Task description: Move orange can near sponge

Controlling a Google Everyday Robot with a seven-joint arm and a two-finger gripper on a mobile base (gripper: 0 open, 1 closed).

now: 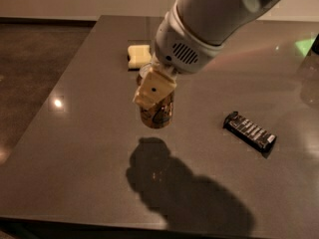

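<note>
My gripper (155,94) hangs over the middle of the dark table and is shut on the orange can (158,114). The can is upright and lifted clear of the table; its shadow lies below and in front of it. One cream finger (152,89) covers the can's upper front, and the silver top is mostly hidden by the wrist. The pale yellow sponge (138,56) lies flat on the table behind the can, a short way back and slightly left, partly covered by the arm's edge.
A flat black rectangular bar (249,131) lies on the table to the right of the can. The dark table (75,148) has its left edge beside a dark floor, and its front edge runs along the bottom. A green glow shows at the far right.
</note>
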